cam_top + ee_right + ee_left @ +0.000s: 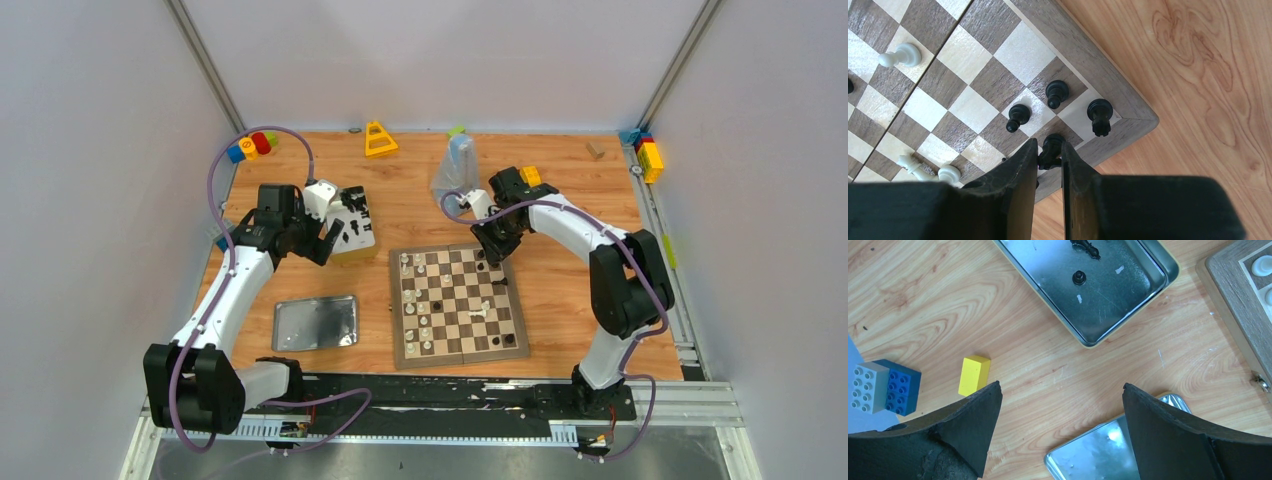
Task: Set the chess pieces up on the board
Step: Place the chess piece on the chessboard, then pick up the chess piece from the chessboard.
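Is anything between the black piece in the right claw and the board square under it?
Nothing visible. The black piece in the right claw is over a bare dark edge square of the board; the corner piece and a pawn stand on neighbouring squares.

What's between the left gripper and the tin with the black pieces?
Nothing. The left wrist view shows only bare table between the open left gripper and the tin; a yellow block lies off to the side.

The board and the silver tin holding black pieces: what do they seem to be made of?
The board: likely wood with a smooth matte finish; grain lines run through the dark and cream squares and the border. The tin: metal, bright and mirror-like; it reflects light and shows fine scratches.
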Controlling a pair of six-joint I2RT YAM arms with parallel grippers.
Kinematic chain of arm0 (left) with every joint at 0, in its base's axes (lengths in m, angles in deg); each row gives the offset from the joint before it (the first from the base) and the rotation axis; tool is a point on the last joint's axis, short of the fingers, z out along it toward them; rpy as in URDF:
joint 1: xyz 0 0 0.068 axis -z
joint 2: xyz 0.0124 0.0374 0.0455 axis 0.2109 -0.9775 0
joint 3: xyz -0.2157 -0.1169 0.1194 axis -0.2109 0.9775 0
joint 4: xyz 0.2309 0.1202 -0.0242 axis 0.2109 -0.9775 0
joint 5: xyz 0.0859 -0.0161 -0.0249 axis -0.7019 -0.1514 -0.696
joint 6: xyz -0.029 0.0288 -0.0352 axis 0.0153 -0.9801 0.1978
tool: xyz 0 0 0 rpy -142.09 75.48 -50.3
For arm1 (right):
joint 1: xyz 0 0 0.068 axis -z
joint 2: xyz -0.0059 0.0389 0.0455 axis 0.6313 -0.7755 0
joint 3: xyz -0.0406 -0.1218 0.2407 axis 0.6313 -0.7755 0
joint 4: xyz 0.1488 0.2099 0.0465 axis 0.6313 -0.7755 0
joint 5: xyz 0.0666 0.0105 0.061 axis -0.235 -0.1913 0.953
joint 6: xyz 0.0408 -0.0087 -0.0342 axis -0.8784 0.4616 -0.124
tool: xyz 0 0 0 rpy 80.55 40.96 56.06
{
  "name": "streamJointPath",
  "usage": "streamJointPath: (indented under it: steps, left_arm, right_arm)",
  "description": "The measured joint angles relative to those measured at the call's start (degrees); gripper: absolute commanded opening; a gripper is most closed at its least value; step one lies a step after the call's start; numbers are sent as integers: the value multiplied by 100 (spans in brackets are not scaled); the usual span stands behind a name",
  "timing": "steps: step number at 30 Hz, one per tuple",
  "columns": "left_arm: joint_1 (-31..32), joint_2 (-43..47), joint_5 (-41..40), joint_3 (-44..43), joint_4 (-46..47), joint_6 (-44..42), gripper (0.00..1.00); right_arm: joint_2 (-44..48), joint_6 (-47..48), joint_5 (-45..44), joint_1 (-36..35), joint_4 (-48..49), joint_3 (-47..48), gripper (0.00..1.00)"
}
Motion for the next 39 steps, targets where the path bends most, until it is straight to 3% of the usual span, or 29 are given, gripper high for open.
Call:
streamJointPath:
  steps: [5,11,16,28,39]
  left_arm:
    - [0,0,0,0,0,0,98]
    - [0,0,0,0,0,0,98]
    - [0,0,0,0,0,-2,98]
    - [0,0,0,0,0,-4,98]
    - [0,0,-20,0,0,-2,98]
  right_arm:
    - [-76,0,0,0,13,0,23]
    - [-83,-26,4,0,26,0,46]
    - [-76,-61,4,0,35,0,57]
    - [935,-107,483,-291,17,0,64]
    - [752,92,732,-2168,20,-111,58]
